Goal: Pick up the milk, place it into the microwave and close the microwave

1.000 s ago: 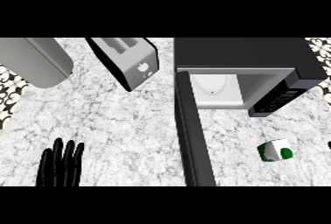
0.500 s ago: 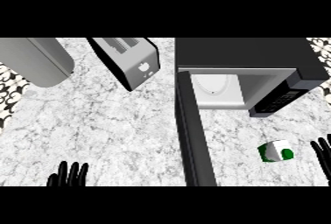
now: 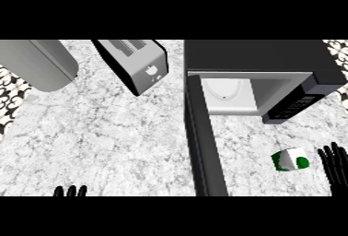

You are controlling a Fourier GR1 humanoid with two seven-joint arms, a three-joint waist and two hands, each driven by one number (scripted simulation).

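Small white-and-green milk carton [image 3: 291, 159] lying boxy on the speckled marble counter [image 3: 108, 138] at lower right, just left of the right hand [image 3: 334, 167], apart from it, black fingers straight and open; above, black microwave [image 3: 272, 64] with white cavity and round plate [image 3: 228, 90], door [image 3: 204, 143] swung open down the frame's middle. Left hand [image 3: 70, 191] at bottom left, only fingertips showing, fingers' state impossible to tell; boxy toaster [image 3: 136, 62] at top centre, rounded grey metal appliance [image 3: 34, 62] upper left.

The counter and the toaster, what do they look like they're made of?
The counter looks like polished marble or similar stone: white with grey veining. The toaster looks like brushed metal with dark sides, judging by its pale grey sheen; coated plastic is possible.
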